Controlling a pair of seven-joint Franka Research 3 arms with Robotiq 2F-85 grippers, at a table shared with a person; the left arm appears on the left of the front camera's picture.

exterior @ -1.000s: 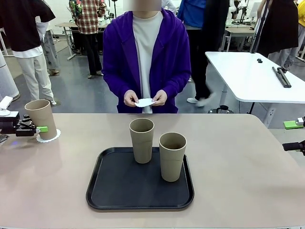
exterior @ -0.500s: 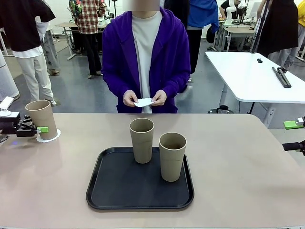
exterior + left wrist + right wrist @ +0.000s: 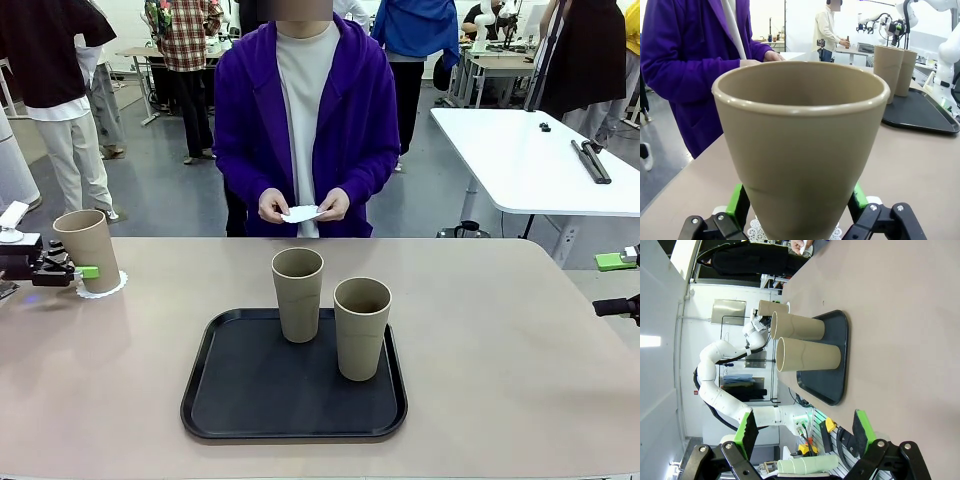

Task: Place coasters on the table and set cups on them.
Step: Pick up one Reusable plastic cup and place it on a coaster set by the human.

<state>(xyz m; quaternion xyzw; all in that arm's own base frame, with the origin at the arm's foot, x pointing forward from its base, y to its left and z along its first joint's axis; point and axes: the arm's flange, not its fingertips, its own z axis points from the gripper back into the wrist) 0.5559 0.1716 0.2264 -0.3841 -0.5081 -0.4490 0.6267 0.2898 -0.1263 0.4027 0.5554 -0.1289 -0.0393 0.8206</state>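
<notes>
Looks like cup number one is sorted: the first cup point(image 3: 86, 248) stands upright on its coaster point(image 3: 110, 288) at the far left of the table point(image 3: 500, 350). The left gripper point(image 3: 797, 212) has its jaws spread to either side of the cup's base, let go as far as I can tell. So I'd say your next move is just backing straight out to the left without clipping the cup, since it sits pretty close to the table's left edge. The left tray cup point(image 3: 298, 293) and right tray cup point(image 3: 362, 327) wait upright on the black tray point(image 3: 230, 405) in the middle, and the person's hands point(image 3: 273, 206) hold a spare coaster point(image 3: 303, 214) at the far side. Your right gripper point(image 3: 805, 432) is wide open and empty. There's plenty of bare table right of the tray; just mind the tray's raised rim when you lift.
</notes>
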